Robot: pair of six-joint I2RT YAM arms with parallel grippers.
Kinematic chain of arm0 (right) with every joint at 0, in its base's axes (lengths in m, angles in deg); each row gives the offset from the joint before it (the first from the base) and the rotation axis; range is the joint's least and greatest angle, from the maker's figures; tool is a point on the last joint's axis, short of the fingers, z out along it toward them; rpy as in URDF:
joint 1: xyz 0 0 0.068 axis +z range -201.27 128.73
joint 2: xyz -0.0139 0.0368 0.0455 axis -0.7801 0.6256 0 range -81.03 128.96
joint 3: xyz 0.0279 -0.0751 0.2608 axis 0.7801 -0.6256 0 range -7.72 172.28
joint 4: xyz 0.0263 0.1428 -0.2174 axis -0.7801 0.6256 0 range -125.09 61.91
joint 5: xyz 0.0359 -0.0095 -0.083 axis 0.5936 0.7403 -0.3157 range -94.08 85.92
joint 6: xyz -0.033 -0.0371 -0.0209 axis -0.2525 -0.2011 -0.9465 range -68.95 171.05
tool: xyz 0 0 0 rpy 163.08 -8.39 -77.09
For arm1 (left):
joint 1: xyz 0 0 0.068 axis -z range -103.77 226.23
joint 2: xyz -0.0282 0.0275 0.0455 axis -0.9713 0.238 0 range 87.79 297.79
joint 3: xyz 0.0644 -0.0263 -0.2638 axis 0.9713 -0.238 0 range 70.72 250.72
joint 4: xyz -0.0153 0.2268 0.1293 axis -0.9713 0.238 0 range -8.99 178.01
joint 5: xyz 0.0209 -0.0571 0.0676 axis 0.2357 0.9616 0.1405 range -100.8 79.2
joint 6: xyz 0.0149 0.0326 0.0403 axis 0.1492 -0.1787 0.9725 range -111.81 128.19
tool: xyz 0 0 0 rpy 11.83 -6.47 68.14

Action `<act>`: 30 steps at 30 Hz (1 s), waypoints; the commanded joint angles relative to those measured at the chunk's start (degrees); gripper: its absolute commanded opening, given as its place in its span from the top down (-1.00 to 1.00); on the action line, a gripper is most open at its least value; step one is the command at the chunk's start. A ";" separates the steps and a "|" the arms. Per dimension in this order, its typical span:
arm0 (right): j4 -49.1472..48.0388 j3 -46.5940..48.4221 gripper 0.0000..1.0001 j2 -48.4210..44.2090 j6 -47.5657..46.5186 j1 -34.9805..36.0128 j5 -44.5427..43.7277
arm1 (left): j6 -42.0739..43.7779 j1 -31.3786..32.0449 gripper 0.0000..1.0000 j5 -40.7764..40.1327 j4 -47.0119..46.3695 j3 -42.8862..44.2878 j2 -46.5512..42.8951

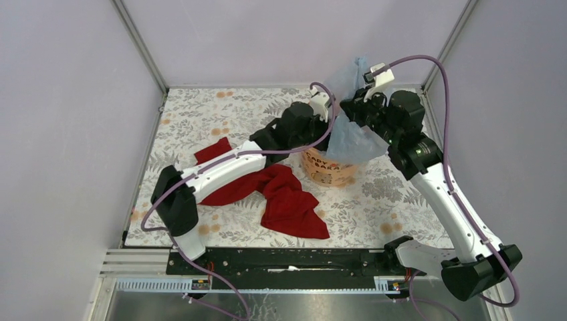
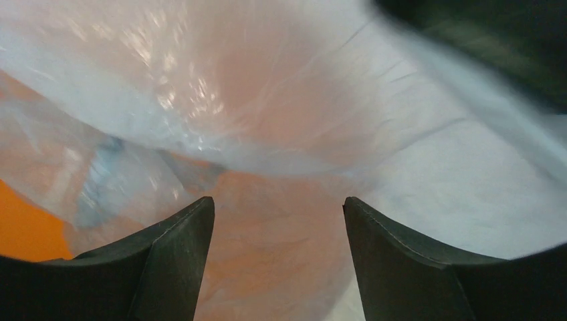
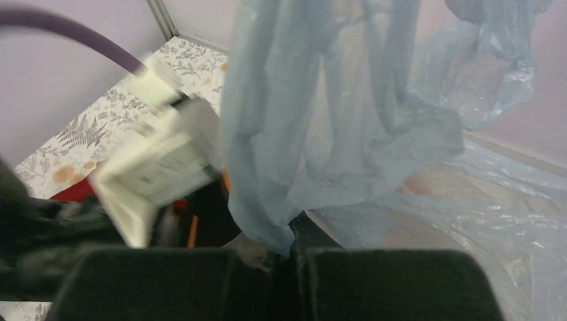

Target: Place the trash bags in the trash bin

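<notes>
Two robot arms rise from the near edge of a fern-printed table (image 1: 401, 200). The left arm (image 1: 220, 167) crosses over a crumpled red cloth (image 1: 287, 200), which lies just in front of an orange bucket (image 1: 331, 172) with dark lettering on its pale side. A thin, pale-blue trash bag (image 1: 348, 137) hangs above the bucket. Its lower folds drape over the rim and hide the opening, and its top rises past both wrists toward the far wall. The right gripper (image 3: 292, 249) has its fingers closed together on a bunched fold of the bag and holds it up over the bucket. The left gripper (image 2: 277, 204) sits at the bag's left side with its jaws well apart. Wrinkled film fills the space ahead of it, with orange glowing through. Nothing is clamped between its fingers, and whether the film touches them cannot be told.
</notes>
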 commanded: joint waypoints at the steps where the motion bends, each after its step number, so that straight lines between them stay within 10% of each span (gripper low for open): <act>1: -3.65 -0.72 1.00 -1.75 0.26 -1.42 3.47 | 2.38 -1.10 -0.54 -3.07 1.97 3.25 -7.32; 14: 4.32 6.11 1.00 -0.22 -3.74 -2.28 21.67 | 1.18 -15.29 -0.39 1.84 2.64 3.66 -12.90; 20: 5.41 6.58 1.00 0.12 -4.40 -2.30 31.44 | -3.60 -19.89 -0.94 15.19 -4.34 13.87 -2.12; 30: 4.15 6.55 1.00 -0.23 -3.48 -2.32 31.44 | -29.07 -19.33 -0.76 37.92 -36.35 17.25 16.57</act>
